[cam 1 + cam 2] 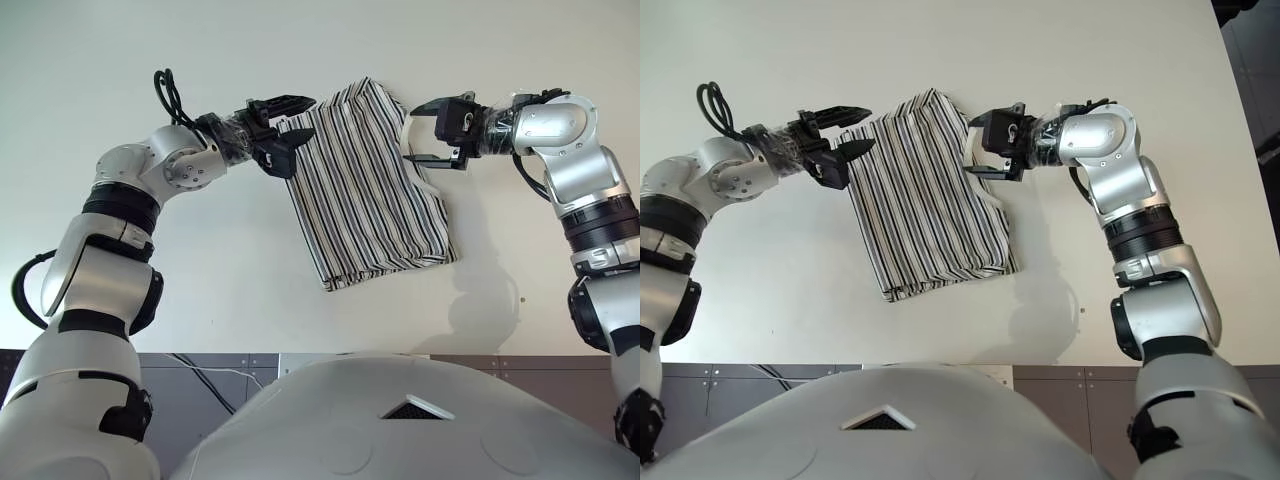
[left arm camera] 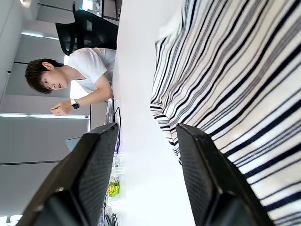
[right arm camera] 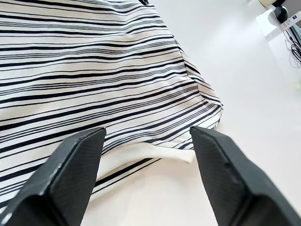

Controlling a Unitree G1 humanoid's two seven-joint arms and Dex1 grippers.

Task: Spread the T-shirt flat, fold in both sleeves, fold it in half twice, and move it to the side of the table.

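Left eye view, folded T-shirt (image 1: 365, 190), long axis near-to-far, far end leftward, both jaws parted, empty

Looks like an office. A black office chair (image 2: 94, 28) stands past the white table (image 2: 136, 70), grey wall panels (image 2: 42, 136) behind.
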